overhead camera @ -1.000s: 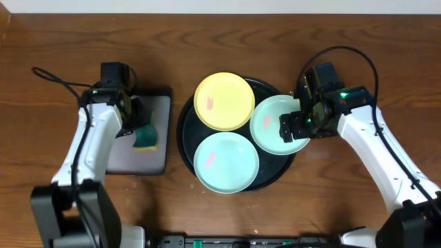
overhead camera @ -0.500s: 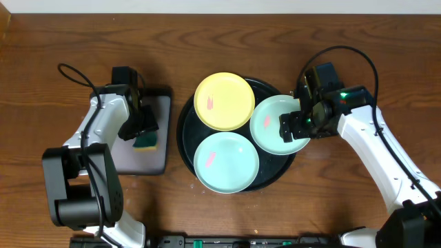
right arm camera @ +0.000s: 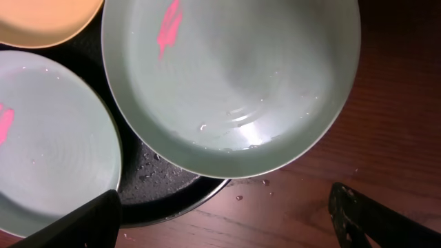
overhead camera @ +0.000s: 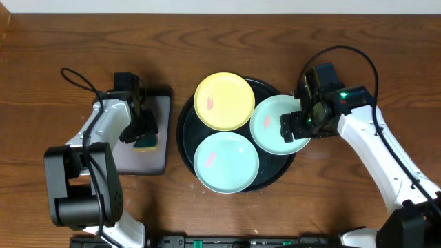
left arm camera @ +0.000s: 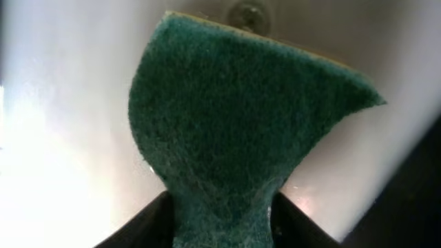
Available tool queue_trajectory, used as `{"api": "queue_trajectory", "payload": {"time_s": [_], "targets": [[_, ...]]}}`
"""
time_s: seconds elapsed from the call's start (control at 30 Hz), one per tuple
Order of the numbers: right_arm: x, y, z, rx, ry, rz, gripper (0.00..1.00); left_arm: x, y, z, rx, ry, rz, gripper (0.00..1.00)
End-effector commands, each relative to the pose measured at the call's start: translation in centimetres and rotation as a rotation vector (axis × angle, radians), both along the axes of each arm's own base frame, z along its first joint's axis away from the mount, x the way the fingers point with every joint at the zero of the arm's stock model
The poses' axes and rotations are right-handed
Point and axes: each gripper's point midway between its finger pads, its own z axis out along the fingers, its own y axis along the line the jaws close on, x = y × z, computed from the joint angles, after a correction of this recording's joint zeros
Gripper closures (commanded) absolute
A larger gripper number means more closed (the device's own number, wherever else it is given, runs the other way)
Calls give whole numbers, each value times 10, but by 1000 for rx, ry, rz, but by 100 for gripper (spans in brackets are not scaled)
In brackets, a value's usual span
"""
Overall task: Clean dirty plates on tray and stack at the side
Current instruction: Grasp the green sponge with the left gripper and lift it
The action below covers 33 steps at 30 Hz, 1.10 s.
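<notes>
The round black tray (overhead camera: pixel 187 141) holds three plates: a pale yellow plate (overhead camera: pixel 224 101) at the back, a mint plate (overhead camera: pixel 227 162) at the front and a mint plate (overhead camera: pixel 273 124) at the right overhanging the rim. Each has a pink smear. My right gripper (overhead camera: pixel 295 128) is open, hovering over the right mint plate's (right arm camera: pixel 234 83) edge and the tray rim (right arm camera: pixel 172 203). My left gripper (overhead camera: pixel 142 131) is shut on a green sponge (left arm camera: pixel 241 131) with a yellow underside (overhead camera: pixel 145 142), over the small rectangular tray (overhead camera: pixel 141 160).
The small rectangular tray has a pale grey floor (left arm camera: pixel 62 138). Water drops lie on the brown wooden table (right arm camera: pixel 275 213) by the black tray. Cables run over both arms.
My left gripper has moved in over the sponge on the rectangular tray and shut on it. The right arm and the plates have not moved.
</notes>
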Motion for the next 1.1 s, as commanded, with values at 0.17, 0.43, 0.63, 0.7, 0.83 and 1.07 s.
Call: {"api": "queue_trajectory", "payload": {"time_s": [0.17, 0.43, 0.63, 0.7, 0.83, 1.07], "targets": [[3, -1, 3, -5, -8, -4, 6, -9, 3, -7, 19, 31, -12, 65], [2, -1, 3, -6, -5, -4, 5, -16, 2, -14, 16, 48, -12, 73], [1, -1, 3, -6, -3, -4, 4, -11, 3, -7, 18, 21, -12, 93], [1, -1, 3, -7, -2, -4, 3, -9, 3, 1, 20, -1, -11, 93], [1, -1, 3, -6, -2, -5, 1, -3, 3, 33, 27, -90, -11, 93], [1, -1, 3, -6, -2, -5, 1, -2, -3, 119, 13, -349, -14, 93]]}}
